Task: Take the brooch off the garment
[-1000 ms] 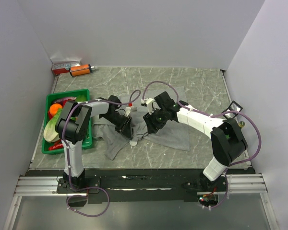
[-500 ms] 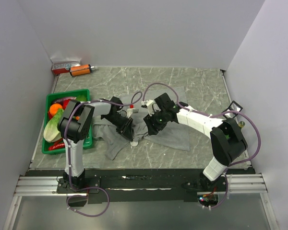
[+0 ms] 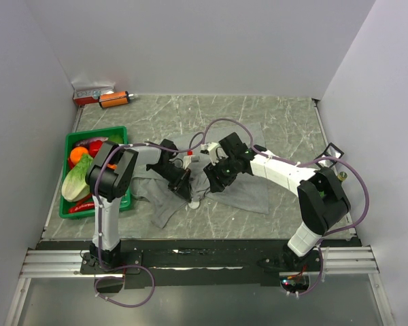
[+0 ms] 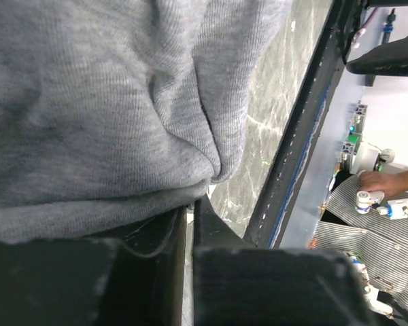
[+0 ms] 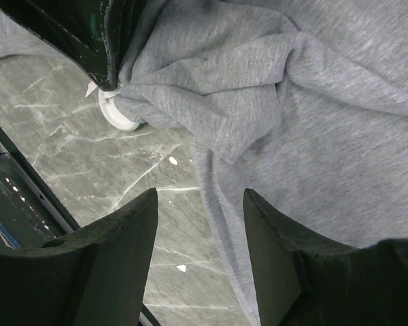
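The grey garment (image 3: 241, 178) lies rumpled mid-table. The brooch (image 3: 193, 202), a small whitish disc, sits at the middle of its near edge; in the right wrist view the brooch (image 5: 119, 115) peeks out from under a bunched fold. My left gripper (image 3: 184, 186) is shut, its tips pinching that fold of the garment (image 4: 122, 102) just above the brooch. In the left wrist view the gripper (image 4: 190, 207) shows only a thin slit between the fingers. My right gripper (image 3: 213, 178) is open and empty. In its own view the right gripper (image 5: 200, 197) hovers over the garment's edge (image 5: 272, 136).
A green crate (image 3: 120, 201) with vegetables stands at the left. An orange object (image 3: 114, 99) and a red-white box (image 3: 90, 93) lie at the back left corner. A black frame (image 3: 331, 151) sits at the right edge.
My left gripper has slid a little right and nearer, dragging the garment fold and brooch with it. The right gripper has barely moved.
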Tool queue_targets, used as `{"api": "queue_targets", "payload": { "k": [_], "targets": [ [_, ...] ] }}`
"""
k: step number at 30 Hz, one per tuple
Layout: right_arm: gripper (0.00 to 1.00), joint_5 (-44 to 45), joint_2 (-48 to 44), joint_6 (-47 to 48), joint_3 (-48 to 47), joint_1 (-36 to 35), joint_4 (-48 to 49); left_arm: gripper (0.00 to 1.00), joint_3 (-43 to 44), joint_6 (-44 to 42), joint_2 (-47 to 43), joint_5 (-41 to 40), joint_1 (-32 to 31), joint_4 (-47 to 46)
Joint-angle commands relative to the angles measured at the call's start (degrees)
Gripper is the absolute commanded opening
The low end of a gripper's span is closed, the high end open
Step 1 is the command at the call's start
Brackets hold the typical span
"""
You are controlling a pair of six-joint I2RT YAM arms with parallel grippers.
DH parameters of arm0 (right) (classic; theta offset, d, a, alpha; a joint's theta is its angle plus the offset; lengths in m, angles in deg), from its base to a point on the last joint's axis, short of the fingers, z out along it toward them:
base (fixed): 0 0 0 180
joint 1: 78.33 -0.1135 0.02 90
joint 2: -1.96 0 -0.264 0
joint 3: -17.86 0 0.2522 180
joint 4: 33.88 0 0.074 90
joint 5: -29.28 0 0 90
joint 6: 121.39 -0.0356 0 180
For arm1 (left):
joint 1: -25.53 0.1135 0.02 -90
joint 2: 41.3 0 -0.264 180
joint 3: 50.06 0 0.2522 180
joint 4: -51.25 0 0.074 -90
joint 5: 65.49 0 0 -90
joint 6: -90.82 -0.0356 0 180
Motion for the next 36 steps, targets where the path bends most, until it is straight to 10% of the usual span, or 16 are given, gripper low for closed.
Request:
{"api": "queue_targets", "payload": {
  "k": [1, 10, 20, 36],
  "targets": [
    [0.60, 0.11, -1.07, 0.54, -0.36, -0.06, 0.84, 0.01, 1.04, -0.35, 0.97, 2.88, -0.74, -0.90],
    [0.71, -15.79, -2.22, -3.91, -11.78, 5.20, -7.15, 0.01, -0.89, -4.75, -9.92, 11.14, 2.16, 1.13],
    [0.43, -37.41, 0.15, -20.62, -3.10, 8.90, 2.76, 0.01, -8.88, 21.43, -11.24, 14.40, 2.78, -27.87],
    [0.40, -35.23, 8.42, -17.82, -6.17, 8.02, -0.03, 0.01, -11.26, 36.56, -11.78, 16.50, 2.78, -41.24]
  ]
}}
